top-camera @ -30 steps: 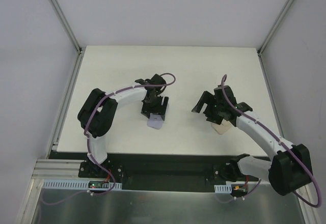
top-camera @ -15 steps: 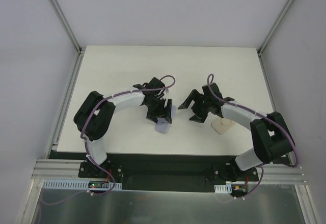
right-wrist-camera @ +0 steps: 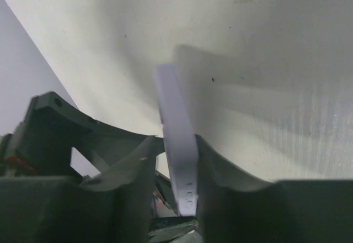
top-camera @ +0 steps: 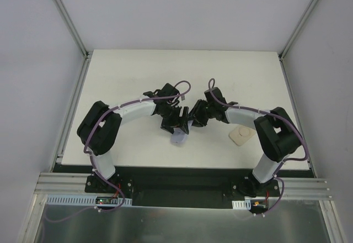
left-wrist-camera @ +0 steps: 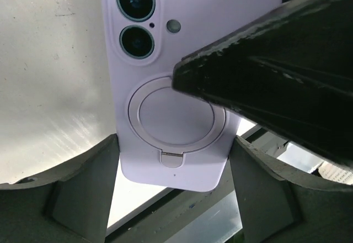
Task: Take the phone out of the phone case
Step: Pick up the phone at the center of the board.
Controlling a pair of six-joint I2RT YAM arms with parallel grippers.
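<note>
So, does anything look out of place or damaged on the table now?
Nothing looks damaged or spilled. The left pincer and right pincer both grip the lilac phone case. The only stray thing is a cream piece lying alone on the table, to their right; I cannot identify it.

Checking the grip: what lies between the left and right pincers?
The lavender phone case, clamped by left pincer and right pincer alike; both wrist views show it.

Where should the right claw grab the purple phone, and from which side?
Pinch the flat back and front of the phone case, coming from the right. The left gripper clamps both thin side edges, so the faces are free, and the case sits edge-on inside the right gripper.
</note>
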